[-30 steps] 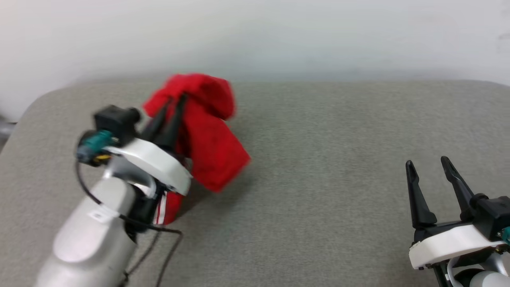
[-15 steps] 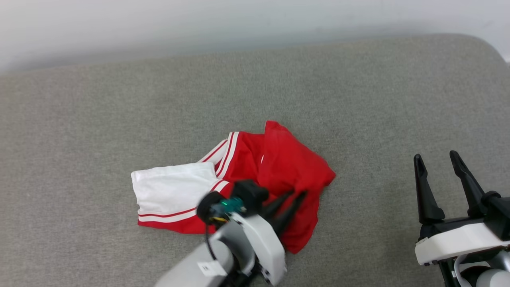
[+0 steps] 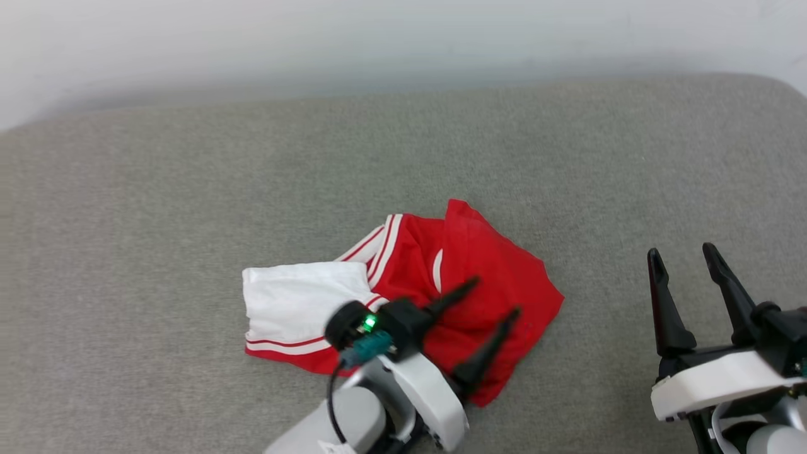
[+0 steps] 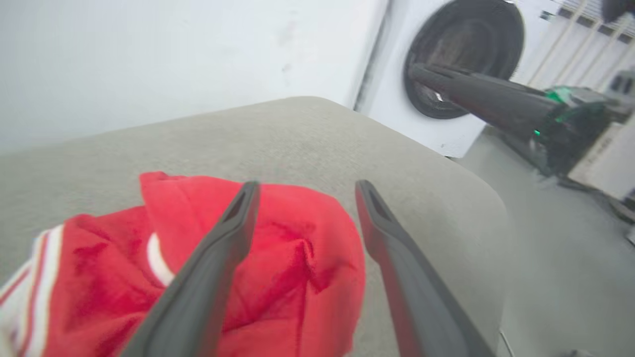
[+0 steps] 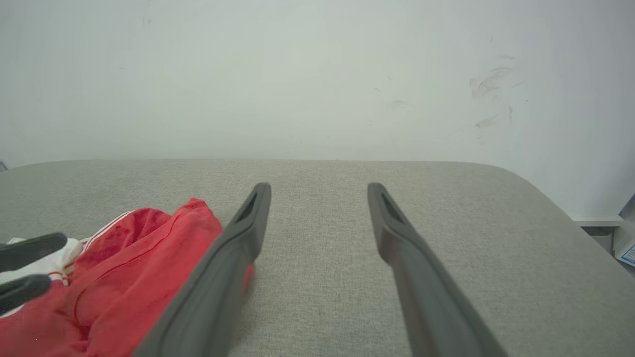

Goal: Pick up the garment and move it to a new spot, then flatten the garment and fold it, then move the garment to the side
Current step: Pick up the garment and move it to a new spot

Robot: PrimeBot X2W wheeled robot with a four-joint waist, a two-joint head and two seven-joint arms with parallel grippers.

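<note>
The garment (image 3: 485, 265) lies crumpled on the grey padded table (image 3: 189, 189), red body bunched to the right and a white sleeve (image 3: 290, 299) with red-white trim spread to the left. My left gripper (image 3: 493, 297) hovers over its red part, open, with nothing between the fingers. The left wrist view shows the same open left gripper (image 4: 306, 186) above the red cloth (image 4: 292, 248). My right gripper (image 3: 682, 253) stands open at the lower right, apart from the garment. In the right wrist view the right gripper (image 5: 318, 187) is open over bare table, the garment (image 5: 124, 277) to its left.
A pale wall (image 3: 403, 50) runs behind the table. A white washing machine (image 4: 461, 54) with a dark round door stands past the table's rounded right end (image 4: 476, 198). Bare grey surface lies between garment and right gripper.
My left gripper has opened and let go of the garment, which hung from it a second ago and now lies on the table. The head camera has shifted. My right gripper stayed open.
</note>
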